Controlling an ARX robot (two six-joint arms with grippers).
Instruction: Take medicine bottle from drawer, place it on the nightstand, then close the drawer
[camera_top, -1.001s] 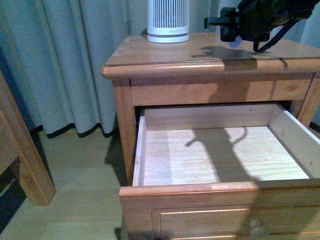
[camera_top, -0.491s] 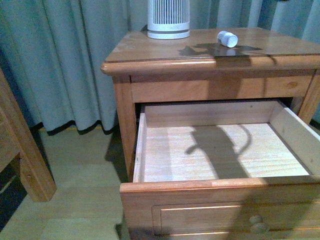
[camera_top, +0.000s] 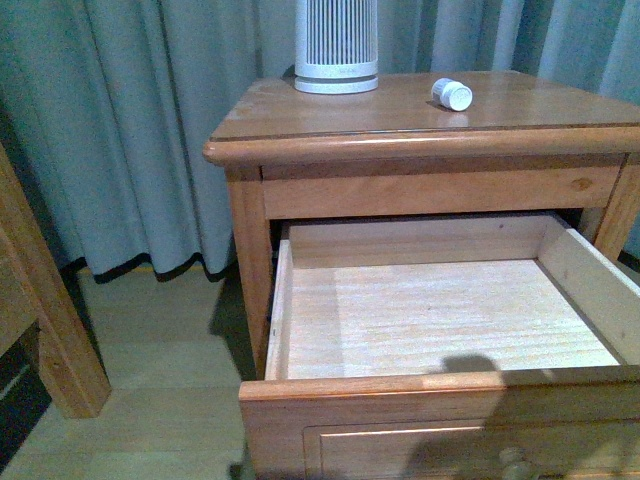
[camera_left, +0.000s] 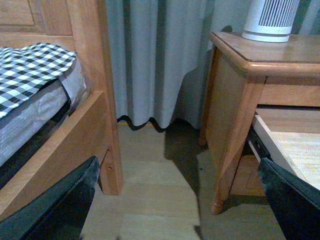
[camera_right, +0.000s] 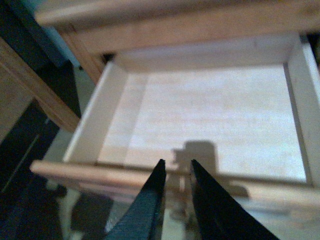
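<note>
The nightstand (camera_top: 330, 105) stands right of a wooden bed frame (camera_left: 95, 100), its upper drawer (camera_top: 440, 310) pulled out. A ribbed white appliance (camera_top: 336, 45) sits far-left on top. The right gripper (camera_right: 176, 172), jaws nearly closed on nothing, hangs above the drawer's front edge. The left gripper's (camera_left: 175, 200) jaws are spread wide. The medicine bottle (camera_top: 452, 93) lies on its side on the nightstand's top, right of the appliance.

grey-blue curtains (camera_top: 150, 120) hang to a pale wood floor (camera_top: 160, 350) beside a bed frame (camera_left: 95, 125)

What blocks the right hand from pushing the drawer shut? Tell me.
Nothing visible. The right hand hangs just outside the drawer front rim, fingers nearly closed. The drawer's inside is bare; the medicine bottle lies on the nightstand.
</note>
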